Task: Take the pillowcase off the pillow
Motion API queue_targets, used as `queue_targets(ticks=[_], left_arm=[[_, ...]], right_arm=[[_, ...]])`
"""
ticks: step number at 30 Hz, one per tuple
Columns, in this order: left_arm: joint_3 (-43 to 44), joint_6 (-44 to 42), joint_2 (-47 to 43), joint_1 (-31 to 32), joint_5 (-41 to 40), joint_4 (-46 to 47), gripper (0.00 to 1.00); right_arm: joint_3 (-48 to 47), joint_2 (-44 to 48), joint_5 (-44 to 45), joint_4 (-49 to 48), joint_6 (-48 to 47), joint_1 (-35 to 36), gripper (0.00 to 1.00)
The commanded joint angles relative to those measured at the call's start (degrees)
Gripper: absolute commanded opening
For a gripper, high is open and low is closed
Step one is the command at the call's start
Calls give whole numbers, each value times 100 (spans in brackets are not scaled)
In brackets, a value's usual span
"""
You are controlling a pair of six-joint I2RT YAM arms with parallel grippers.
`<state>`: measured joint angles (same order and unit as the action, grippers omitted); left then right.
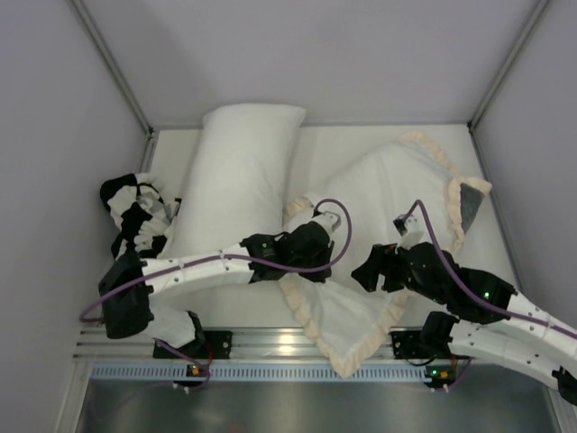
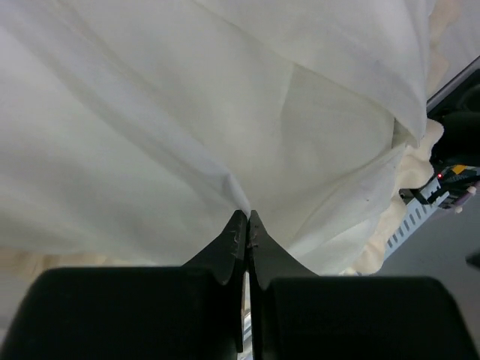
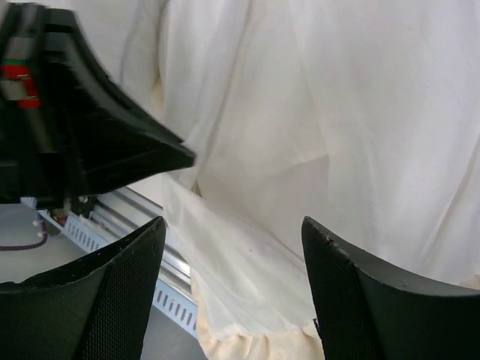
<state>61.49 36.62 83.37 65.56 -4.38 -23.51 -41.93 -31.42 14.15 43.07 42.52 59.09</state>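
1. Metal rail [image 1: 270, 343]: runs along the near edge of the table [image 1: 329, 149], with both arm bases bolted to it.

2. Pillowcase [image 1: 361, 307]: white reverse face up, cream ruffled frill around the edge. Its flat, slack near corner overhangs the rail between the two bases. From there it runs diagonally to the far right of the table. One far corner is folded over and shows the dark grey plush face [image 1: 470, 206].

3. Left gripper [image 2: 247, 223]: jaws pressed together, with a pinch of the pillowcase's white fabric caught at the tips. Creases fan out from that point. From above, the arm reaches across from the left, and the gripper [image 1: 305, 224] sits at the left edge of the pillowcase, by the frill.

4. Right gripper [image 3: 232, 240]: fingers spread wide, nothing between them. It hovers over loose white folds, with the frill and the rail below. From above, the gripper [image 1: 362, 271] sits over the middle of the pillowcase, to the right of the left gripper and apart from it.

5. Pillow: none of its own surface shows. The far half of the pillowcase swells plumply, while the near half lies flat.

6. Long white pillow [image 1: 239, 171]: bare, lying lengthwise at the far left, just beside the pillowcase.

7. Black-and-white cloth [image 1: 135, 212]: crumpled against the left wall, touching the long white pillow.
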Motion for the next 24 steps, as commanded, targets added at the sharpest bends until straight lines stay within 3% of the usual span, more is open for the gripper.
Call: queue_targets(ticks=[1, 7, 15, 20, 24], left_arm=[[-662, 266, -865, 18, -2, 197, 0], [-1745, 591, -1945, 45, 236, 926, 0], [-2256, 609, -2194, 106, 412, 1147, 0], [-2423, 662, -2325, 141, 412, 1199, 0], [-2581, 688, -2536, 141, 613, 1252, 0]], right_arm=[[88, -171, 316, 184, 10, -55, 69], [141, -619, 229, -157, -112, -47, 49], [-69, -1638, -474, -1045, -402, -38, 44], [1, -2349, -809, -1380, -491, -20, 56], [185, -2658, -669, -1503, -561, 32, 75]])
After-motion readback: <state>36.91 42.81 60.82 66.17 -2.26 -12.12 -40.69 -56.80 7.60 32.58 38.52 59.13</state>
